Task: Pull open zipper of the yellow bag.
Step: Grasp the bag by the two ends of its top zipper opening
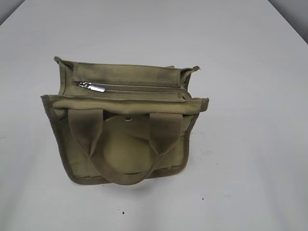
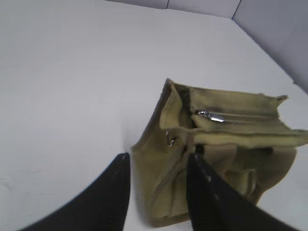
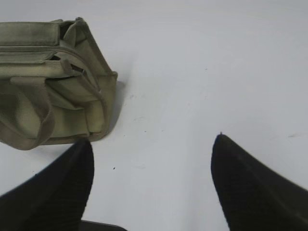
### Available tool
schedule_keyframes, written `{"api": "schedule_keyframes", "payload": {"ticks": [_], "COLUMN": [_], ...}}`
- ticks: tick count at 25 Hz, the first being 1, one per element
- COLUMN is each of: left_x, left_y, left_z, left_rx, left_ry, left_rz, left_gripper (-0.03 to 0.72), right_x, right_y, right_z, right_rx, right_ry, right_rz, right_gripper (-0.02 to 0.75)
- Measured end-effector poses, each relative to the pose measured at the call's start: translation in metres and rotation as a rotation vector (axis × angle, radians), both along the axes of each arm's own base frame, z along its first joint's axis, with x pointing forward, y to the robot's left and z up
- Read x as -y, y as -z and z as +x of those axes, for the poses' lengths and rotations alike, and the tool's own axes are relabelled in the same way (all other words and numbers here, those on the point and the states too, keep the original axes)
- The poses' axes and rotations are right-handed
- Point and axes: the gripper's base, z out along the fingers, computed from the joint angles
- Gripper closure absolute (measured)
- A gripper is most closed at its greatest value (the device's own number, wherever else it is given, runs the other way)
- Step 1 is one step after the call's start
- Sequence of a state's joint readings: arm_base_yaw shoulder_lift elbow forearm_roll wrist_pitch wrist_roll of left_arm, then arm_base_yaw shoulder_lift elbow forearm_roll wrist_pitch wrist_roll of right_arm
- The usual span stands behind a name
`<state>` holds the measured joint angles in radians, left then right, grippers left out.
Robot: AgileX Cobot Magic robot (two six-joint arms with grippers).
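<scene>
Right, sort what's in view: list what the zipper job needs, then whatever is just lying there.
For the job:
- yellow bag
- zipper along its top, shut
- silver pull tab at the zipper's left end
- left gripper, open, near the bag's end
- right gripper, open, over bare table

Just there:
- white table
- snap button on the front pocket

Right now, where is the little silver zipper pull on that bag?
In the exterior view, the silver pull tab sits at the left end of the zipper, on top of the yellow bag.
</scene>
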<state>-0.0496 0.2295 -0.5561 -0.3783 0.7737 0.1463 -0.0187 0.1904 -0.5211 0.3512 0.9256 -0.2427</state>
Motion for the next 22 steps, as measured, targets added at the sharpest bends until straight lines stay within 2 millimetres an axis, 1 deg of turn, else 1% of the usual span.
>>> {"api": "schedule_keyframes", "payload": {"ticks": [2,5,9,11,15,16,17,19,22], "left_x": [0.005,0.014,0.03,0.037,0.046,0.048,0.049,0.05,0.052], "left_y": [-0.002,-0.002,-0.001,0.007,0.026,0.029,0.034,0.044,0.05], "left_z": [0.018,0.047,0.091,0.12,0.163,0.171,0.181,0.197,0.215], "left_rx": [-0.056,-0.208,-0.412,-0.506,-0.645,-0.668,-0.695,-0.737,-0.771], "left_ry": [0.02,0.067,0.185,0.24,0.294,0.302,0.303,0.294,0.303], "left_rz": [-0.098,-0.191,-0.286,-0.329,-0.41,-0.42,-0.427,-0.439,-0.452], "left_gripper": [0.379,0.379,0.379,0.379,0.371,0.37,0.37,0.369,0.37], "right_x": [-0.004,-0.011,-0.024,-0.031,-0.043,-0.046,-0.049,-0.054,-0.062], "right_y": [-0.002,-0.003,0.006,0.014,0.028,0.034,0.034,0.029,0.014], "right_z": [0.012,0.032,0.061,0.074,0.096,0.104,0.109,0.116,0.132], "right_rx": [-0.022,-0.05,-0.146,-0.196,-0.247,-0.276,-0.272,-0.245,-0.191], "right_ry": [-0.051,-0.153,-0.295,-0.374,-0.492,-0.511,-0.53,-0.561,-0.601], "right_rz": [0.028,0.032,0.008,-0.03,-0.088,-0.094,-0.109,-0.13,-0.167], "right_gripper": [0.153,0.181,0.209,0.213,0.216,0.216,0.216,0.216,0.216]}}
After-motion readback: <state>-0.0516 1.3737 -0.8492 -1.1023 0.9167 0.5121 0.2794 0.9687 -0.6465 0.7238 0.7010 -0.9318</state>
